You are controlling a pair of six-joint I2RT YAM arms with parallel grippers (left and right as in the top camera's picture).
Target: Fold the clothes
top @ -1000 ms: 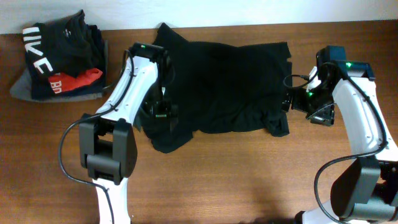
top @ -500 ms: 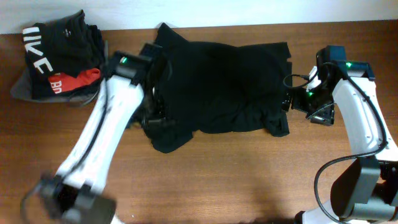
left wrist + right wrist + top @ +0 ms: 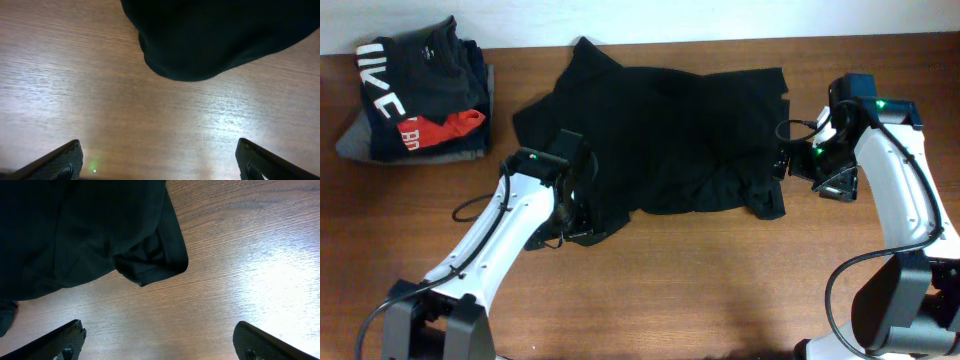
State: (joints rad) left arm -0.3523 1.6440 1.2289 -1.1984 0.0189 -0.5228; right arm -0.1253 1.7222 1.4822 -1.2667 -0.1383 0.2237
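Drawing left gripper [image 3: 157, 159] back off the clothes [image 3: 670, 130], spread mid-table [image 3: 720, 290], to their near-left hem; gaping wide, gripping nothing. Keeping right gripper [image 3: 159, 332] unmoved beside the right hem, likewise wide and empty.

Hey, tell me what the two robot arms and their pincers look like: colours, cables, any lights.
The left arm and right arm have white rounded shells with bulky black joints. A small green light glows near each wrist. Thin black cables loop alongside. The left pincer and right pincer show only black fingertips in the wrist views.
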